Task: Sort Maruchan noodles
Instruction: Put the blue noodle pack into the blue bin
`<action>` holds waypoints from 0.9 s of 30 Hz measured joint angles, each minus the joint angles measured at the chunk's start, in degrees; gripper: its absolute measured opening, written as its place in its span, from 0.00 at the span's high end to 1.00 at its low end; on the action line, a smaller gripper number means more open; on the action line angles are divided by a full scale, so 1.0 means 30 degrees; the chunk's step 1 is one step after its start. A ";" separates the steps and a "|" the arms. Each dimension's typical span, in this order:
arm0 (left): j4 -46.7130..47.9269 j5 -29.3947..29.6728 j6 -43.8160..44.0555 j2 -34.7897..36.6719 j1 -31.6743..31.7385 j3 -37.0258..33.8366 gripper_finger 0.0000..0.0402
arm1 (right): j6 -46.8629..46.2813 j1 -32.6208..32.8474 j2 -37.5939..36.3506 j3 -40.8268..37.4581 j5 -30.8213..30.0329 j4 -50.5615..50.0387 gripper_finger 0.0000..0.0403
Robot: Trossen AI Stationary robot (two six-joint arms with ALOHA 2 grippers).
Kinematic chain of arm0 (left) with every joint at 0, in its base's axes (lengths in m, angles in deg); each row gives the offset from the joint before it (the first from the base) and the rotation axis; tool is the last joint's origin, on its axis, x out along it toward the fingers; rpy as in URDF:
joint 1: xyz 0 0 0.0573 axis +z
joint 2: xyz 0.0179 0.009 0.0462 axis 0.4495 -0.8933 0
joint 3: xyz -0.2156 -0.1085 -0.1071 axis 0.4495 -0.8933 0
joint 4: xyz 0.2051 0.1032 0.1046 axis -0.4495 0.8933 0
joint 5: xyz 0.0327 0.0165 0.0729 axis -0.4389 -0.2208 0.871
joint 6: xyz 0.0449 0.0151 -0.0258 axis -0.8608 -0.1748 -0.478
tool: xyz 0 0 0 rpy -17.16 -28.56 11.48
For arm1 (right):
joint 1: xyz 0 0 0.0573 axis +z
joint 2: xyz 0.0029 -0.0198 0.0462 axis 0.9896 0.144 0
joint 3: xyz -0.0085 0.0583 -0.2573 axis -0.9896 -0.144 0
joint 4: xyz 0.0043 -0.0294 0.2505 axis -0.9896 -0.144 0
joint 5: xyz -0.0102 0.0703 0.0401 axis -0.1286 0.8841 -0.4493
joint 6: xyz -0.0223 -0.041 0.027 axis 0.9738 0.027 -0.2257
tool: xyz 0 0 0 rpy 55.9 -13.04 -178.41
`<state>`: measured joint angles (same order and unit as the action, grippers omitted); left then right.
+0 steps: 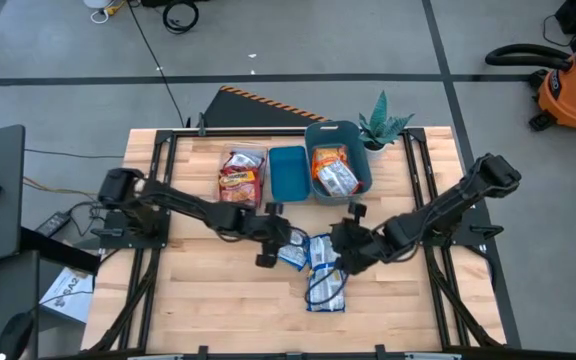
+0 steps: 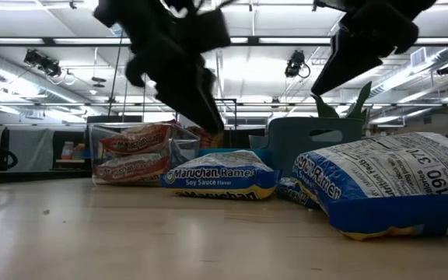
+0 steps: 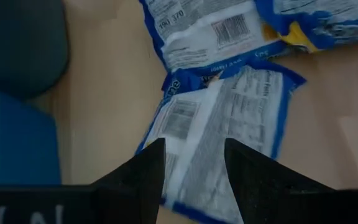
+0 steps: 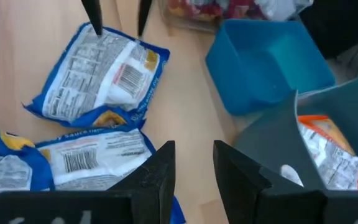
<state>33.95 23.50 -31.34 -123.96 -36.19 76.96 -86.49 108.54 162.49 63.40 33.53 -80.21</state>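
Three blue-trimmed Maruchan noodles packets (image 1: 315, 262) lie loose in a cluster near the middle of the table (image 1: 208, 300), while red ones fill a clear bin (image 1: 242, 175) and orange ones a grey-blue bin (image 1: 338, 170) at the far edge, with a blue bin (image 1: 288, 172) between them. The left tool (image 1: 273, 235) hovers with fingers parted over the leftmost loose packet (image 3: 219, 137). The right tool (image 1: 346, 240) hangs just right of the cluster, fingers apart and holding nothing.
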 joint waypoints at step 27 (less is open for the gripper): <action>0.0533 -0.3706 0.0053 -0.2538 0.1606 0.1863 0.98 | -0.1731 0.3391 0.0000 -0.0372 -0.5205 -0.0143 0.72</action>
<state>35.54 12.39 -31.18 -131.57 -31.37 82.54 -91.69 118.71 162.49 62.28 17.92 -80.64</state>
